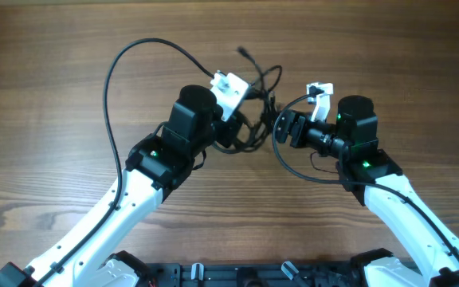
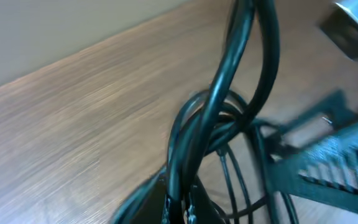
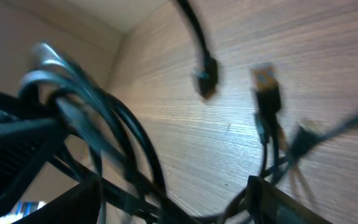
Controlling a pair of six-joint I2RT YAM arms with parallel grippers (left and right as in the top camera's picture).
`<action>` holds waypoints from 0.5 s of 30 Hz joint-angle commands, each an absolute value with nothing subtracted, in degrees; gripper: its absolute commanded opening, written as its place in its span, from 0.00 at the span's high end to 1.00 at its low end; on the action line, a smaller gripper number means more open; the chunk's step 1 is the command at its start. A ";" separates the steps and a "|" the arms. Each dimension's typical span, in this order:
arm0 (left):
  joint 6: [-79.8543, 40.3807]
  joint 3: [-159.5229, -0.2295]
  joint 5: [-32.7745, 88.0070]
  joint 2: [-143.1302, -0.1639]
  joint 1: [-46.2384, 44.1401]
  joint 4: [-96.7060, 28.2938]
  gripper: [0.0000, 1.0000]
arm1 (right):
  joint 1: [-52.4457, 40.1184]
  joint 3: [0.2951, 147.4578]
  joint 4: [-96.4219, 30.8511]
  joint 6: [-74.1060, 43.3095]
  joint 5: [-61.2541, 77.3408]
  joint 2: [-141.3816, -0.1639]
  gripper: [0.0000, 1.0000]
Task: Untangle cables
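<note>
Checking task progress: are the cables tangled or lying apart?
Tangled. The cables form one overlapping clump in the overhead view; the left wrist view shows strands looped through each other.

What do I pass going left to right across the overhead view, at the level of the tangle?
left arm's wire loop → left arm → cable tangle → right gripper → right arm
</note>
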State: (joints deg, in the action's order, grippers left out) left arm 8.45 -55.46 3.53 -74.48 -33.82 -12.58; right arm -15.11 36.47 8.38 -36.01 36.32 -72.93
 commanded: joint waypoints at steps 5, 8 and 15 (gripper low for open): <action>17.26 -56.16 12.05 -74.26 -34.22 -12.45 0.96 | -15.16 36.91 8.71 -26.98 39.16 -73.19 0.22; 17.80 -56.16 9.06 -74.26 -34.22 -12.45 0.96 | -15.16 36.91 8.29 -26.72 39.11 -73.19 0.20; 17.85 -56.16 6.35 -74.26 -34.22 -12.45 0.96 | -15.16 36.91 8.08 -26.68 39.18 -73.19 0.11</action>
